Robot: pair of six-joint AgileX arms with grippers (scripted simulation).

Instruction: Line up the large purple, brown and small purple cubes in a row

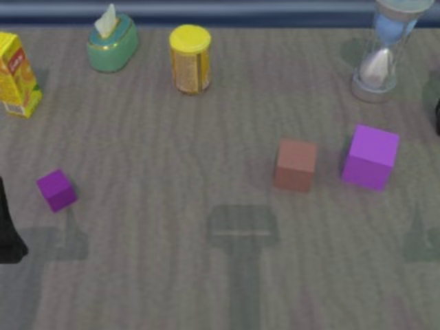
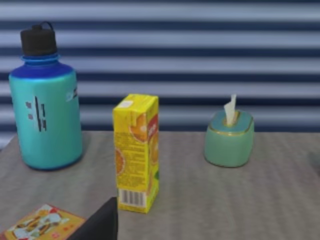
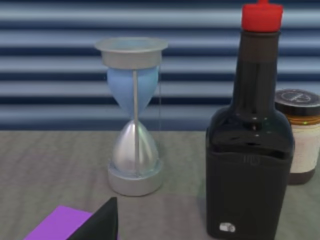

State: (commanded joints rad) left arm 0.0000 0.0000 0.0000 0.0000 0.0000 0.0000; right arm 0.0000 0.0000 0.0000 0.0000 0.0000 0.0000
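Fingers: cannot tell on either side, left arm [image 1: 9, 230] only a dark sliver at the top view's left edge, right arm out of the top view, nothing held by either as far as shown. Large bright violet-purple cube [image 1: 371, 157] sits right of centre, plain reddish-brown cube [image 1: 295, 165] just beside it on its left with a gap, small deep-purple cube [image 1: 56, 190] alone far left, well apart. Likely step: two cubes roughly aligned, small one not yet fetched; next move calls for the left arm to grasp it and carry it to the brown cube's left.
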